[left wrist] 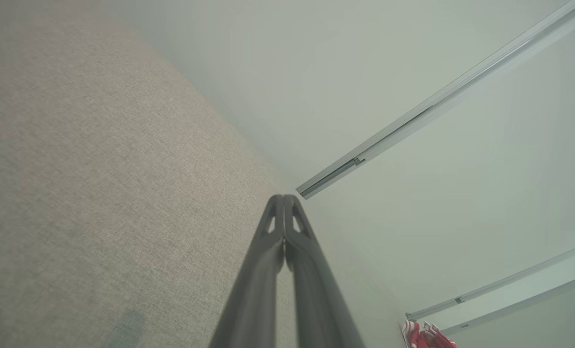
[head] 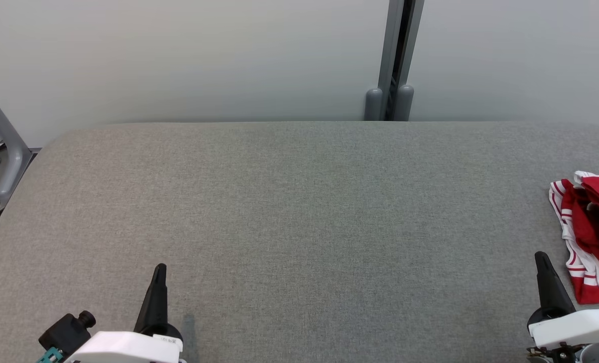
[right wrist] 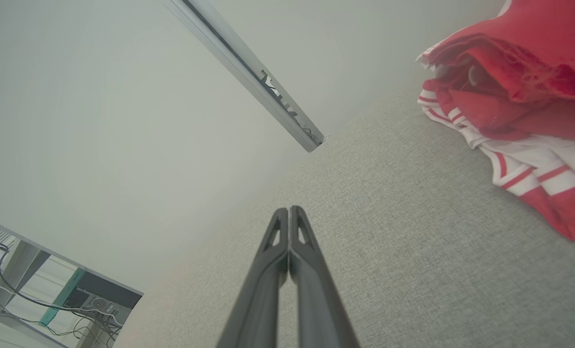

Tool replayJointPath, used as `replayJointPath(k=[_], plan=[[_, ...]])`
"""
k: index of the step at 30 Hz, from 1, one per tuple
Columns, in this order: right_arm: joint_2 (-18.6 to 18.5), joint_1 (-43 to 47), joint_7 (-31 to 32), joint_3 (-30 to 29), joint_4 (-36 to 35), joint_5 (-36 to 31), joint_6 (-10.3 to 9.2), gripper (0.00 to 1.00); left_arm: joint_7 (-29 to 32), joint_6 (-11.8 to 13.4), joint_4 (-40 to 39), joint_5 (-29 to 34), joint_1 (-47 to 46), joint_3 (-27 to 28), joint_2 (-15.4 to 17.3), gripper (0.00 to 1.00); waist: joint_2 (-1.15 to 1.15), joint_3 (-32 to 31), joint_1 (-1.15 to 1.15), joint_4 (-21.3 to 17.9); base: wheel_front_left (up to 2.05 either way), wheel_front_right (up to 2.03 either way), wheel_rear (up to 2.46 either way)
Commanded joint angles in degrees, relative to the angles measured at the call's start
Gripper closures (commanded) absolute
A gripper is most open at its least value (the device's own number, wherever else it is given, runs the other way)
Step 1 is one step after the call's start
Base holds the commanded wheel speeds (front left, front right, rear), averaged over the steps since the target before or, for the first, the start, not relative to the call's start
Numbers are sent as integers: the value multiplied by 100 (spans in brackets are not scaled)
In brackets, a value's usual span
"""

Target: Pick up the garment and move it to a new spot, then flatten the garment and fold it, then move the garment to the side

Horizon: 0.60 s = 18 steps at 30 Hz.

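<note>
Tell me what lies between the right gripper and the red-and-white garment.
Nothing lies there. The right wrist view shows a bare stretch of grey fabric surface from the shut right gripper to the crumpled garment.

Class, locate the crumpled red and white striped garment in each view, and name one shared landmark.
Head view: crumpled red and white striped garment at the right edge, mid-height.
Left wrist view: garment small, bottom right corner.
Right wrist view: garment large, upper right.
Shared landmark: grey metal wall rail.

One garment (head: 594, 237), one table (head: 299, 201), two tools (head: 159, 269) (head: 541, 258)
</note>
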Motion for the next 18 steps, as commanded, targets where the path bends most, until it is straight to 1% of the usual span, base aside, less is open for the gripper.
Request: replayJointPath(k=[1,3,6,7,9,18], plan=[[-57,-96,64,-58,-96,214,1,100,35,-30,-99,-165,-165,44,35,100,0,1,0,-7,0,0,0],[-60,-97,162,-111,-112,524,1,100,84,-41,-120,-404,-190,58,37,100,0,2,0,-27,0,0,0],[-61,-97,229,-148,-120,749,1,100,124,-50,-135,-582,-207,69,39,100,0,3,0,-41,0,0,0],[-64,-98,297,-186,-131,964,1,100,154,-58,-150,-745,-222,79,40,100,0,4,0,-56,0,0,0],[-66,-99,366,-224,-139,1178,1,100,190,-60,-163,-914,-237,90,42,100,0,6,0,-70,0,0,0],[-73,-101,594,-348,-168,1905,1,100,304,-81,-207,-1475,-284,127,46,100,0,10,0,-124,0,0,0]])
